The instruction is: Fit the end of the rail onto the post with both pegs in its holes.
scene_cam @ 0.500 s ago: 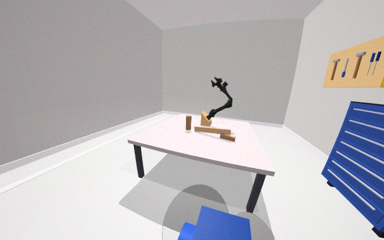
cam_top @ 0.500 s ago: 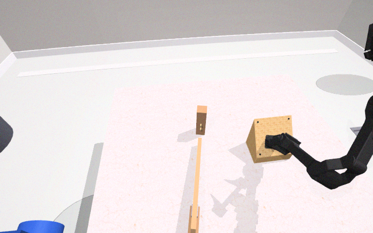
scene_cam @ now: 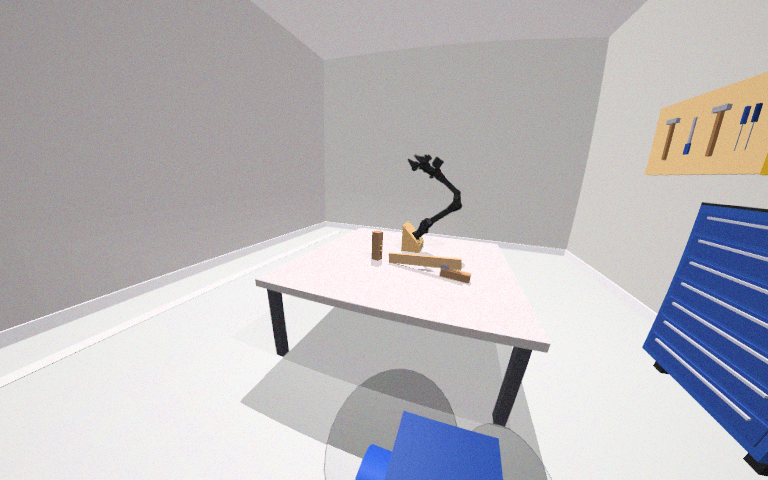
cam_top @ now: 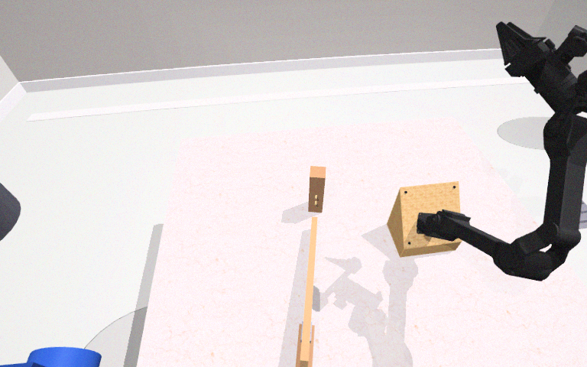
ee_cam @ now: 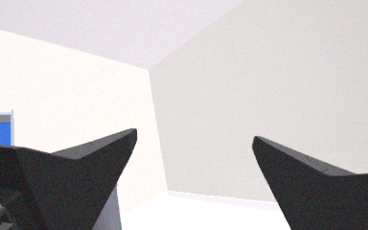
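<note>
The wooden rail (cam_top: 309,267) (scene_cam: 424,260) lies lengthwise, its far end in the bracket of the low footboard block (cam_top: 298,345) (scene_cam: 455,276). Its near end is low at the table, a short gap from the post's foot. The short post (cam_top: 317,186) (scene_cam: 377,246) stands upright. Its two pegs (cam_top: 316,200) stick out toward the rail and are bare. The holes in the rail's end are not visible. My gripper (cam_top: 505,27) (scene_cam: 412,160) (ee_cam: 195,137) is wide open and empty, raised high above the table and well away from the rail.
The wedge-shaped wooden arm base (cam_top: 432,199) (scene_cam: 410,240) stands right of the post and rail in the top view. The table (cam_top: 225,181) (scene_cam: 362,294) carries all these parts. A blue drawer cabinet (scene_cam: 707,316) stands off to the right in the exterior view.
</note>
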{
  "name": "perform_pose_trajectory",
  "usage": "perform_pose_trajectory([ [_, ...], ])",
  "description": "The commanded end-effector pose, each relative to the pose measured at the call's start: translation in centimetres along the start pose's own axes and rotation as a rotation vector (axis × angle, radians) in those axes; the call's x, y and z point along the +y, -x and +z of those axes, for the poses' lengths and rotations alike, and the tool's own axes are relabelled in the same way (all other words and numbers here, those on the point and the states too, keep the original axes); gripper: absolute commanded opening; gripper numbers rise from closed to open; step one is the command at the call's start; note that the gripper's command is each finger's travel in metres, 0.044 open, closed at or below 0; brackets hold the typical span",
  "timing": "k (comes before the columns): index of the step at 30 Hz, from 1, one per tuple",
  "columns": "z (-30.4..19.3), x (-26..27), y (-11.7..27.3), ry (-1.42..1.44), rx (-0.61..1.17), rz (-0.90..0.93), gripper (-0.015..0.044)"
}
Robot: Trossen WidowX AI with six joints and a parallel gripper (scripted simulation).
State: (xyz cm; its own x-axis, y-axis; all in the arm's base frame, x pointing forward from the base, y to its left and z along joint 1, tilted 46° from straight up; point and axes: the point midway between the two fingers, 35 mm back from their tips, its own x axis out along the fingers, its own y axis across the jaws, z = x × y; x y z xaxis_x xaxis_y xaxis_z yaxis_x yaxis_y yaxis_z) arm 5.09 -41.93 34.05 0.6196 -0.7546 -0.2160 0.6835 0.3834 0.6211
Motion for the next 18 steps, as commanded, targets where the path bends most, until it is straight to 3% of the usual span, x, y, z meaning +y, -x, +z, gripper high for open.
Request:
perform_pose_trajectory([
  [1,-3.8,1.3,-3.7,0.105,0.132,0.048,0.044],
  [10,-16.9,6.9,-10.3,0.434,0.498,0.274,0.044],
  [18,-30.4,12.2,-11.0,0.75,0.803,0.579,0.044],
])
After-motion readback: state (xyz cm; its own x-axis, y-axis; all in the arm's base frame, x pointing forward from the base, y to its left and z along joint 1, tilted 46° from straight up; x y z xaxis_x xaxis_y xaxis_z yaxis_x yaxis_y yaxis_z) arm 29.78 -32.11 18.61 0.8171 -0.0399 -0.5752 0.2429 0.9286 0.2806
